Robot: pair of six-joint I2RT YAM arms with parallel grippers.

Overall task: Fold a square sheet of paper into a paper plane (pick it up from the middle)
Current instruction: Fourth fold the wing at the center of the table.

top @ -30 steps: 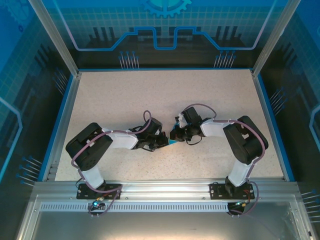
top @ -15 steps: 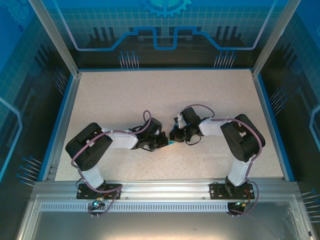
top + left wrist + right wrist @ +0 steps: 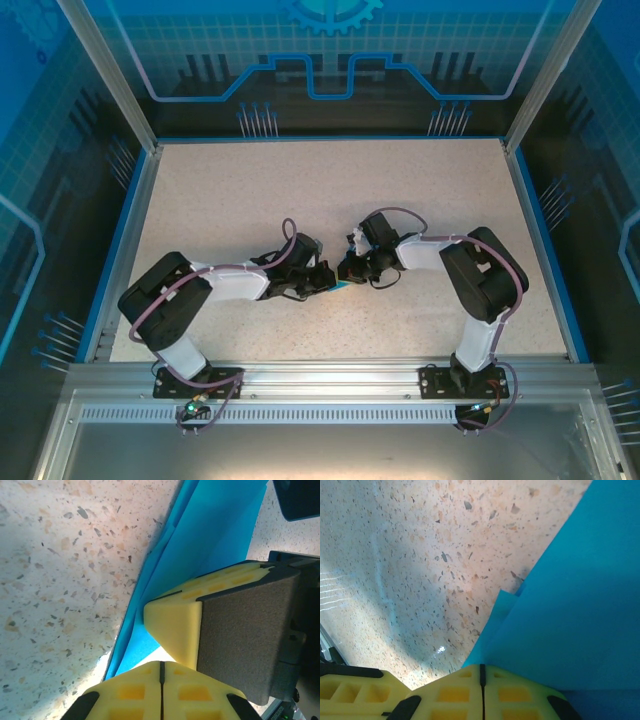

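Note:
The blue paper (image 3: 341, 286), folded into a narrow layered strip, lies flat on the speckled table (image 3: 300, 190) between both wrists. In the left wrist view the paper (image 3: 210, 535) runs from the top right down to the lower left. My left gripper (image 3: 161, 666) is shut just beside its near edge. A yellow finger of the right gripper (image 3: 175, 625) rests on the strip. My right gripper (image 3: 481, 669) is shut, its tips at the edge of the paper (image 3: 585, 605). From above, the left gripper (image 3: 325, 282) and right gripper (image 3: 350, 270) almost touch.
A blue rim (image 3: 130, 240) borders the table on the left and right. An aluminium rail (image 3: 320, 380) carrying both arm bases runs along the near edge. Transparent blue walls stand behind. Bare tabletop stretches beyond the grippers toward the back.
The left arm's elbow has swung left and lower. The right arm's elbow has drawn slightly left. Both grippers stay shut at the paper in the middle.

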